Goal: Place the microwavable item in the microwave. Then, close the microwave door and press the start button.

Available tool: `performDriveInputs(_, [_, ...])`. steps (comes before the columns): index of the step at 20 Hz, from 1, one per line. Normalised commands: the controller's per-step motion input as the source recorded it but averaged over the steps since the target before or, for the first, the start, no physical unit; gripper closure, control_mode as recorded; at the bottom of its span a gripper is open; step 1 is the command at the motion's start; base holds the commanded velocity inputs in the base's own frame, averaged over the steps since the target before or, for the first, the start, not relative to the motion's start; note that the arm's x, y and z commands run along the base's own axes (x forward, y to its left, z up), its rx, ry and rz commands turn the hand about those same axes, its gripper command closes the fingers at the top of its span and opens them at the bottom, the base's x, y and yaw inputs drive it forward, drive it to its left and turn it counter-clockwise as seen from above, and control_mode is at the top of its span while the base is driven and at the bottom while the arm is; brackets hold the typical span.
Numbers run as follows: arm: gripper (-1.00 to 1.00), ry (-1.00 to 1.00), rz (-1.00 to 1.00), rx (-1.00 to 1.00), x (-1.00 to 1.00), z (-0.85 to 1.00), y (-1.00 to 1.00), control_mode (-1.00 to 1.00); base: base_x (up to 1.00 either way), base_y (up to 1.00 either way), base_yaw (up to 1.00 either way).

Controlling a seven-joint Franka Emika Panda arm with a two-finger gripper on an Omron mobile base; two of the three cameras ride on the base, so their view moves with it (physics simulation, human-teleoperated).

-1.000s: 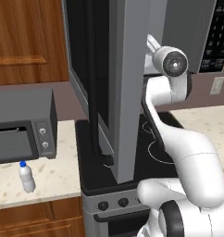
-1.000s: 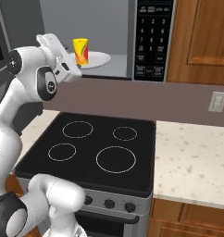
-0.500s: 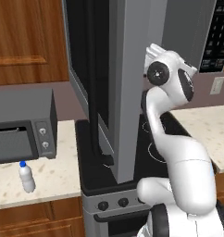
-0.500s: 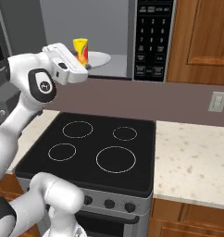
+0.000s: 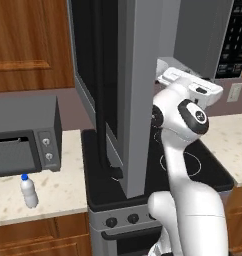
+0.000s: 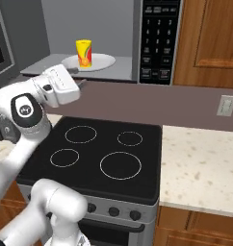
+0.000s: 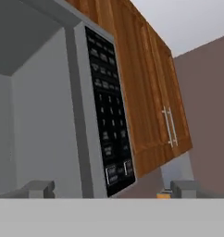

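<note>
The microwave (image 6: pixel 113 38) hangs above the black stove (image 6: pixel 99 153); its keypad panel (image 6: pixel 159 41) sits at 3 o'clock of the open cavity. The microwave door (image 5: pixel 128 95) swings wide open toward the robot, standing between the arm and the toaster oven (image 5: pixel 25 135) at 9 o'clock. Wooden cabinets (image 6: pixel 210 43) flank the keypad at 3 o'clock. The gripper (image 7: pixel 111 189) has its jaws spread wide, holding nothing, just outside the cavity. The yellow cup (image 6: pixel 84 53) stands upright on the white turntable plate (image 6: pixel 103 61) inside. A small bottle (image 5: pixel 28 191) stands on the counter at 6 o'clock of the toaster oven.
</note>
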Motion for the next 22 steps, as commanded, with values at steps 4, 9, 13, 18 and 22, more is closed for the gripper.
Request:
performDriveInputs(4, [-1.00, 0.00, -0.15, -0.25, -0.62, -0.11, 0.11, -1.00, 0.00, 0.00, 0.00])
performDriveInputs(9, [-1.00, -0.05, -0.09, -0.22, -0.46, 0.00, 0.30, -1.00, 0.00, 0.00, 0.00])
performDriveInputs(13, [-1.00, -0.15, -0.03, -0.18, -0.48, 0.00, 0.51, -1.00, 0.00, 0.00, 0.00])
performDriveInputs(18, [-1.00, -0.08, 0.00, -0.13, -0.48, 0.00, 0.65, -1.00, 0.00, 0.00, 0.00])
performDriveInputs(22, [-1.00, 0.00, 0.00, -0.08, -0.38, 0.00, 0.66, -1.00, 0.00, 0.00, 0.00])
